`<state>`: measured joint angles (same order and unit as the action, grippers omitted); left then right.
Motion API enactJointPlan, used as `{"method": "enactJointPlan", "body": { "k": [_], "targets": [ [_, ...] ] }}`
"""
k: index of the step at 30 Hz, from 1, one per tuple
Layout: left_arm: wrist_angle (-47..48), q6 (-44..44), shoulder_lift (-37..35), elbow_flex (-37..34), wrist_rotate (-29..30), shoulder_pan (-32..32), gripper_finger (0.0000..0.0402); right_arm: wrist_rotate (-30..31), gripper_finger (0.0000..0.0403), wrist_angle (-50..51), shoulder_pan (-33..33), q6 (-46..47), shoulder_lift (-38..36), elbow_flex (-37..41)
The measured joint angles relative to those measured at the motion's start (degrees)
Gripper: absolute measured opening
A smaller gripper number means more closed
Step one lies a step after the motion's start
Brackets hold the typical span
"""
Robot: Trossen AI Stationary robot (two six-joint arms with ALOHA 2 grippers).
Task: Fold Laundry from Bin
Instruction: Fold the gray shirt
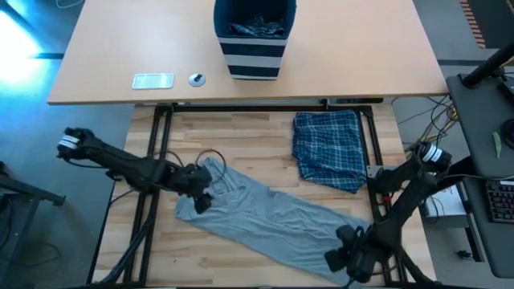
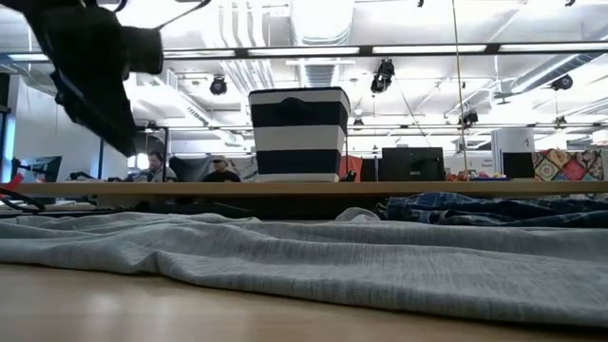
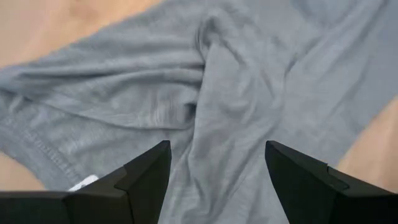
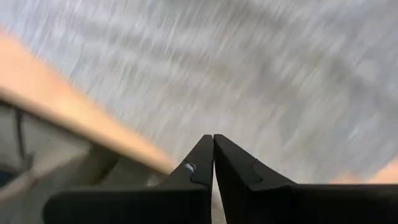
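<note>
Now left gripper [image 1: 199, 193] open over grey T-shirt [image 1: 273, 218] collar end; shirt runs diagonally toward shut, empty right gripper [image 1: 351, 258].

no readable text, label, brand, number or sign anywhere in these views.

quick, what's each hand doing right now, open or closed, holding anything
Left hand: open, above the grey T-shirt, holding nothing.
Right hand: closed at the T-shirt's near right end; no cloth shows between its fingers.
</note>
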<state>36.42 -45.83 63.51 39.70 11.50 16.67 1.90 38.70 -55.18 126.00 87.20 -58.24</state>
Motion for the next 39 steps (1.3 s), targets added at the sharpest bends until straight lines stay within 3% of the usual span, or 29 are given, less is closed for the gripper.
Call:
{"method": "enactJointPlan", "body": {
  "k": [5, 8, 11, 15, 21, 28, 33, 39],
  "targets": [
    [-9.16, -0.39, -2.06, -6.44, 0.75, -3.38, 0.0245, 0.68, 0.0009, 1.79, 2.11, -2.39, -0.24, 2.72],
    [-16.02, -0.37, 0.67, -10.05, 2.97, -4.65, 0.0245, 0.65, 0.0009, 2.23, 2.32, -2.03, 0.13, 4.5],
    [-17.25, -1.47, 4.65, -12.73, 6.73, -5.97, 0.0245, 0.43, 0.0009, 2.98, 2.24, 0.46, 0.02, 6.07],
    [-17.72, -3.28, 9.76, -15.79, 10.25, -7.83, 0.0245, -4.36, 0.0009, 2.78, 2.21, 0.64, 0.87, 9.22],
    [-18.79, -3.03, 10.97, -16.87, 10.95, -9.7, 0.0245, -6.42, 0.0009, 2.86, 2.93, 0.51, 0.04, 12.43],
    [-12.42, -0.65, 5.32, -14.97, 11.59, -13.16, 0.0245, -6.44, 0.0009, 8.54, 7.09, -5.64, -4.73, 13.0],
    [-2.1, -0.36, 0.64, -11.12, 11.72, -13.97, 0.0245, -6.41, 0.0009, 10.15, 7.3, -5.32, -9.14, 11.1],
    [13.73, -12.03, -5.43, -5.82, 7.02, -13.97, 0.0245, -1.3, 0.0021, 12.18, 6.03, -3.8, -11.23, 7.92]
  ]
}}
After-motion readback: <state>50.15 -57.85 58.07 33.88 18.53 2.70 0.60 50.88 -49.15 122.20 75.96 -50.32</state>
